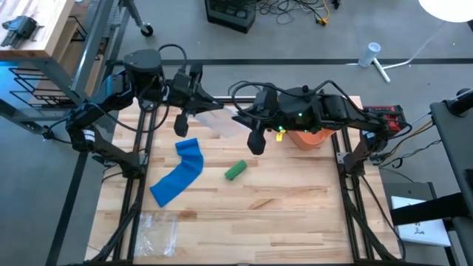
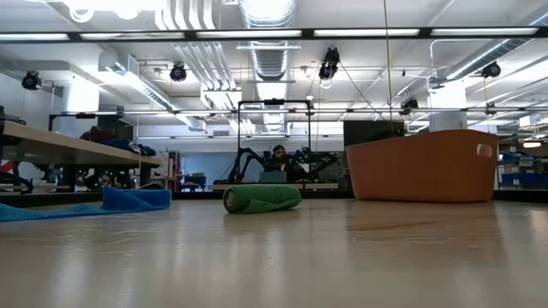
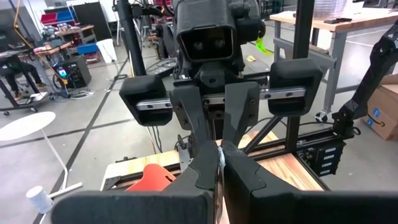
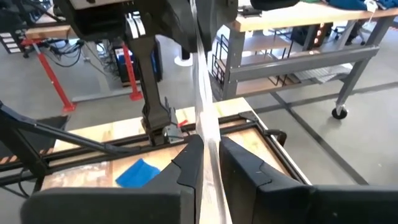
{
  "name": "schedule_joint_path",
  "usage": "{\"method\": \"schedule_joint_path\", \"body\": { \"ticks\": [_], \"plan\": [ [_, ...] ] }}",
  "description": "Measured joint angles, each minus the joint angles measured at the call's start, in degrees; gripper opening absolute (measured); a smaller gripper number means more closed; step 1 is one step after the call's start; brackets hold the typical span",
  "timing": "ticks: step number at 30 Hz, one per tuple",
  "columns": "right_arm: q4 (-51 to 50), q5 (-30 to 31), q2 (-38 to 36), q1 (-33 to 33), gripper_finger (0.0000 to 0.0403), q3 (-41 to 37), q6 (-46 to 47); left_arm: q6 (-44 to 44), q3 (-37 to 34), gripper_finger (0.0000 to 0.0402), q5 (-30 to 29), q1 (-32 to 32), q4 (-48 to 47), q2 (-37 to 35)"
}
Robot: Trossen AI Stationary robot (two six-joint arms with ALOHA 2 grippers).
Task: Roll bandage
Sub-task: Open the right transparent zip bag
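Note:
A clear plastic bag [image 1: 222,123] hangs in the air over the table's far side, between my two raised grippers. My left gripper [image 1: 211,105] and my right gripper [image 1: 241,118] face each other, the left shut on the bag, the right still slightly open around it. On the table below, a blue bandage [image 1: 179,174] lies unrolled and flat, its far end slightly bunched. A green bandage [image 1: 235,171], rolled up, rests on its side to the right of it. The low view shows the green roll [image 2: 261,198] and the blue strip [image 2: 103,204], but neither gripper. My left gripper pinches a thin edge of the clear bag [image 3: 219,160] between its two fingers, coming roughly level from the table's left. The bag is lifted clear of the table. My right gripper has the clear bag's film [image 4: 209,144] between its two slightly open fingers, coming from the table's right, slanting slightly down. The film runs up and away from the fingers toward the other arm.
An orange bin [image 1: 310,138] stands at the far right under my right arm. More clear plastic bags [image 1: 158,229] lie at the near left corner. Bare wood spreads over the table's near half and right side.

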Motion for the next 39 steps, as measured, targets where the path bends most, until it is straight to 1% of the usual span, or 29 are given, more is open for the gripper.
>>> {"method": "schedule_joint_path", "body": {
  "ticks": [5, 8, 10, 18, 23, 27, 39],
  "plan": [
    [0.1, 0.0, -0.3, 0.0, 0.0031, 0.0, 0.2, 0.5, 0.0, 0.0001, 0.0, 0.0, -0.2, -0.3],
    [0.5, -1.7, -0.6, 0.0, 0.0032, 0.0, 0.1, 0.5, 0.0, 0.0001, 0.0, 0.0, -0.5, -0.2],
    [1.3, -3.4, -0.6, 0.0, 0.0042, 0.0, -0.1, 0.5, 0.0, 0.0001, 0.0, 0.0, -0.6, -0.2],
    [1.5, -3.4, -0.4, 0.0, 0.0106, 0.0, -0.2, 0.5, 0.0, 0.0001, 0.0, 0.0, -0.8, 0.0],
    [3.4, -2.8, -0.4, -0.1, 0.0119, 0.0, -0.3, 0.5, 0.0, 0.0001, 0.0, 0.0, -0.7, 0.0],
    [4.1, -2.8, -0.4, -0.1, 0.0107, 0.0, -0.3, 0.5, 0.0, 0.0001, 0.0, 0.0, -0.5, 0.0],
    [4.2, -2.7, -0.4, -0.1, 0.0040, -0.1, -0.8, -1.0, -0.1, 0.0001, 0.0, 0.0, -0.1, 0.0]
  ]
}}
